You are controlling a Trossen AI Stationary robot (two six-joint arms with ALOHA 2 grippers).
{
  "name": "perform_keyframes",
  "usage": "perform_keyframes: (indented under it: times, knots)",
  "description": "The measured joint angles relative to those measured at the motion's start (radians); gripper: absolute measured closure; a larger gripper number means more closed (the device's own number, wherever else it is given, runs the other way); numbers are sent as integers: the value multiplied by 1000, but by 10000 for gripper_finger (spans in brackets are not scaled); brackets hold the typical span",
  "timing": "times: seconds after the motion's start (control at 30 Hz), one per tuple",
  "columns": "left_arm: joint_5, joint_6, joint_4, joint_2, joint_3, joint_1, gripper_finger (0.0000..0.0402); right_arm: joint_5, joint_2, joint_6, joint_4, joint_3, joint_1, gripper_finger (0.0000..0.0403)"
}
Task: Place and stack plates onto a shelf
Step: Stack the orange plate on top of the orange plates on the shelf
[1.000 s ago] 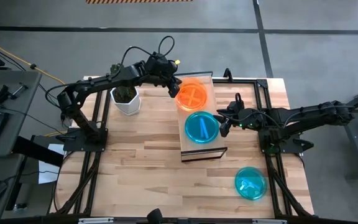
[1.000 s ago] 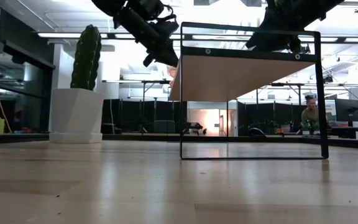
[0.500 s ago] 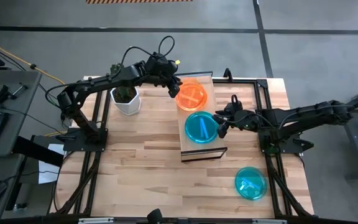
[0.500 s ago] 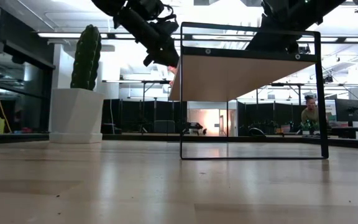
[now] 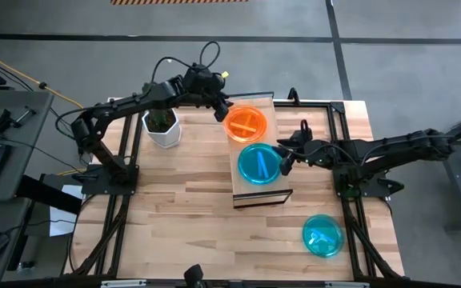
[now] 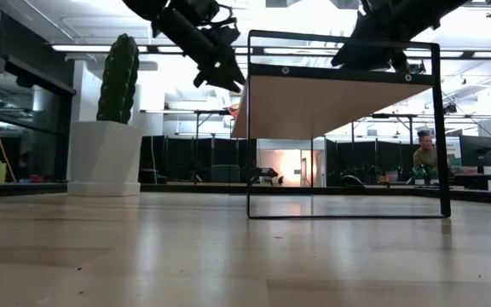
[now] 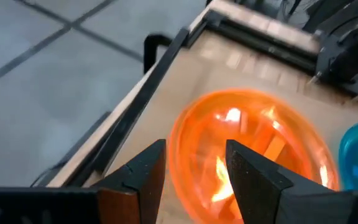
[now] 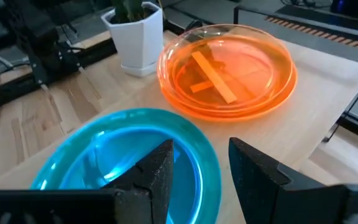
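An orange plate [image 5: 246, 122] lies flat on the far part of the shelf [image 5: 267, 106]. A teal plate [image 5: 258, 163] lies on the shelf's near part. My left gripper [image 5: 220, 110] hovers open just off the orange plate's far-left rim [image 7: 188, 134], which shows between its fingers without touching them. My right gripper [image 5: 282, 161] stands open over the teal plate's right rim [image 8: 194, 146], its fingers apart above it. A second teal plate [image 5: 322, 235] rests on the table at the near right.
A white pot with a cactus [image 5: 162, 128] stands left of the shelf, close under my left arm. The shelf's dark frame [image 6: 437, 128] lifts its top well off the table. Bare wood lies in front of the shelf and at the near left.
My left gripper has opened and let go of the orange plate. It has drawn back a little toward the table's far left and risen slightly. The plate stays on the shelf's far part.
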Motion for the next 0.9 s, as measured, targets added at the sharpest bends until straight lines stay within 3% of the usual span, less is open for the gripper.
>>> perform_keyframes:
  times: [0.23, 0.43, 0.77, 0.9]
  knots:
    - [-62, -13, -105, -2, -3, 24, 279, 2, -8, -3, -2, 0, 0, 265]
    - [-175, -39, -96, 1, -73, 10, 389, 1, -8, 4, -4, 0, 0, 265]
    - [-188, -81, 33, 1, -199, -46, 401, 3, -8, 0, -6, 0, 0, 265]
    - [-291, -85, 61, 0, -198, -96, 401, 3, -7, 0, -6, 0, 0, 265]
